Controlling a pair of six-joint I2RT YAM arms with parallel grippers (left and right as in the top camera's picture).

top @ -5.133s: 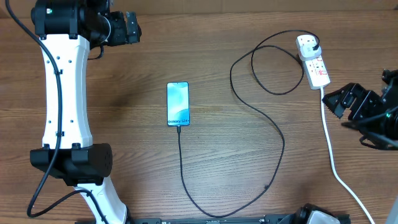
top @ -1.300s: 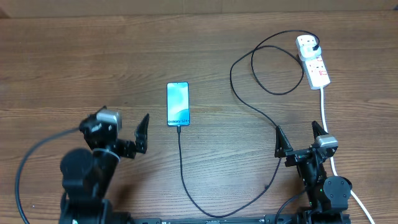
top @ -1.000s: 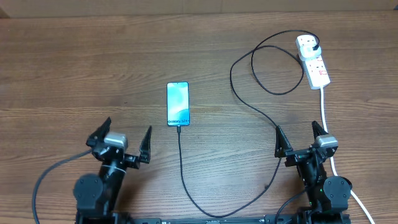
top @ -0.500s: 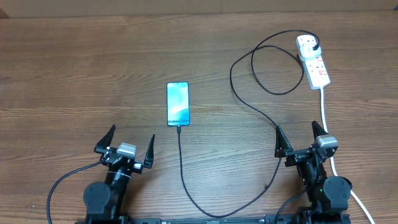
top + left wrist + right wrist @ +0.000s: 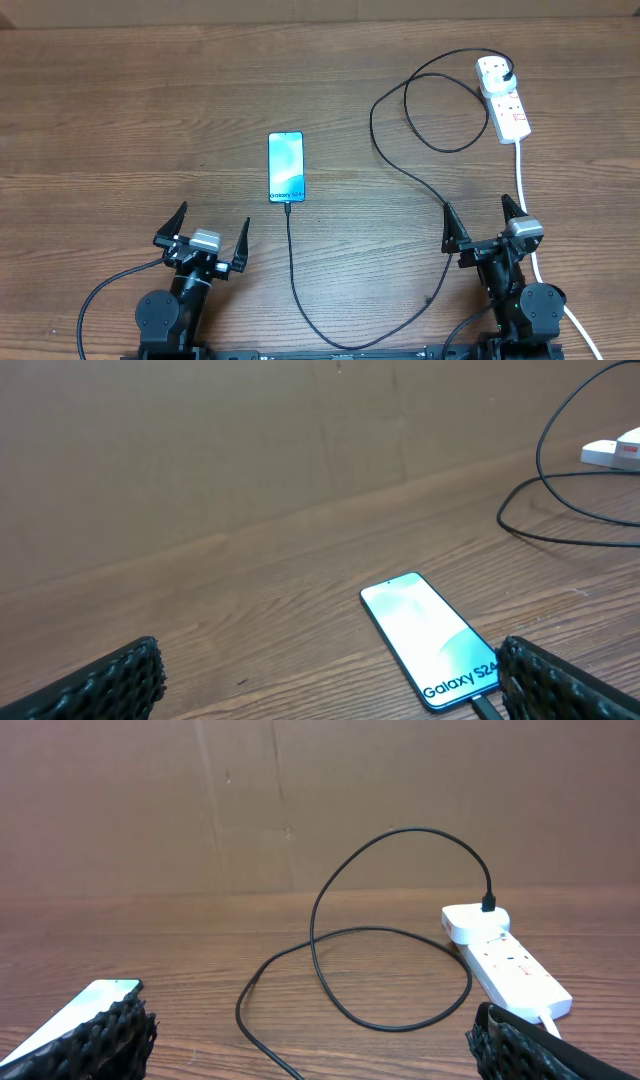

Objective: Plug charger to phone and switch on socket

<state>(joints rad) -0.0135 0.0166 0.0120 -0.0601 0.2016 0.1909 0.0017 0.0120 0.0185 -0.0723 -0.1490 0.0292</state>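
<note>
The phone (image 5: 286, 167) lies flat mid-table, its screen lit blue-teal; it also shows in the left wrist view (image 5: 430, 640). The charger (image 5: 290, 260), a thin black cable, has its connector tip (image 5: 485, 708) sitting in the phone's near end. It loops right across the table (image 5: 313, 930) to a black plug in the far end of the white socket (image 5: 503, 98). My left gripper (image 5: 212, 216) is open at the near edge, below and left of the phone. My right gripper (image 5: 476, 210) is open at the near right, holding nothing.
The socket's thick white cord (image 5: 527, 215) runs down the right side, close past my right gripper, to the near edge. A brown cardboard wall (image 5: 300, 800) stands behind the wooden table (image 5: 120, 120).
My left arm has drawn back to the near edge and levelled out, jaws staying wide. The right arm has held still over the last second. Phone, cable and socket have not moved.
</note>
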